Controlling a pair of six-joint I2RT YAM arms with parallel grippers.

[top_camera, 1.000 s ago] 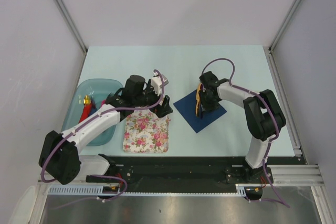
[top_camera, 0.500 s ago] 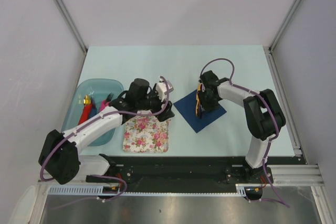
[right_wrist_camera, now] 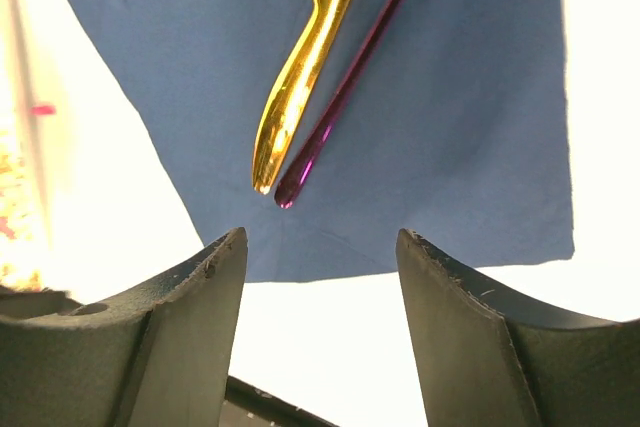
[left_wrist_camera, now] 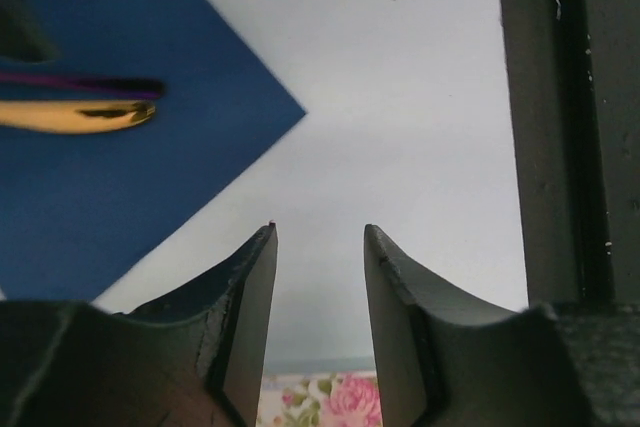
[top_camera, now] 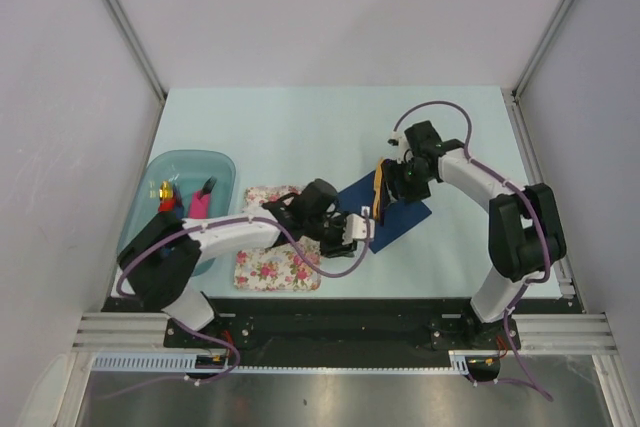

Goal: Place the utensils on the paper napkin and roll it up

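Napkin (top_camera: 395, 219) lies right of centre on the table (top_camera: 300, 127), one corner pointing near. Both utensils rest on its left part, side by side and close together, running far to near: the gold piece (right_wrist_camera: 300, 87) and the purple spoon (right_wrist_camera: 350, 77). Of the spoon, only the thin handle shows in the wrist views.

Left gripper (left_wrist_camera: 318, 237) sits low over bare table just beside a napkin corner, fingers released and apart with nothing between them. Its arm reaches across the floral mat (top_camera: 290, 265), which lies just left of the napkin.

Right gripper (right_wrist_camera: 320, 247) hangs above the napkin by the utensils' ends, fingers spread wide and empty, touching neither piece.

At far left a teal tub (top_camera: 185, 154) holds a red piece (top_camera: 160, 215) and a pink piece (top_camera: 198, 205).
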